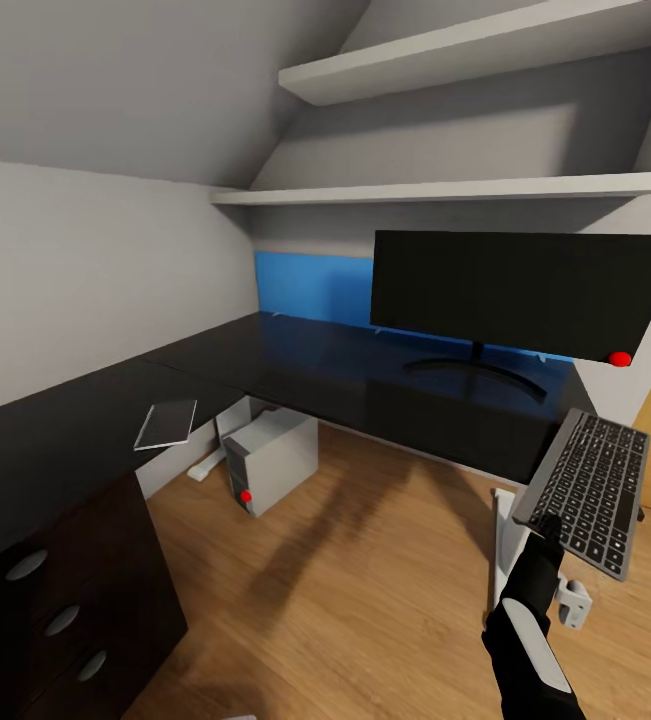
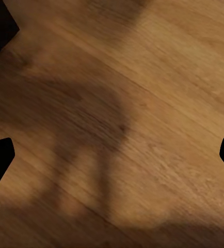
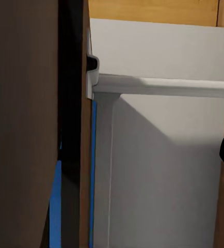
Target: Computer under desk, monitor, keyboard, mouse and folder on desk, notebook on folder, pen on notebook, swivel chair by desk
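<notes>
Keyboard [image 1: 587, 494], tilted, is clamped in right gripper [image 1: 545, 524] jaws off the desk's [image 1: 295, 370] rt end, below monitor [image 1: 525, 292]. Computer [image 1: 270, 460] sits under desk. Left gripper [image 2: 112, 160] jaws spread wide over floor [image 2: 143, 103].

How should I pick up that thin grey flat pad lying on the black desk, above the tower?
Pinch the thin grey pad by its near edge, coming in from the open floor side. It lies flat on the glossy black desk right at the front lip, possibly overhanging, so a finger may slip under there.
</notes>
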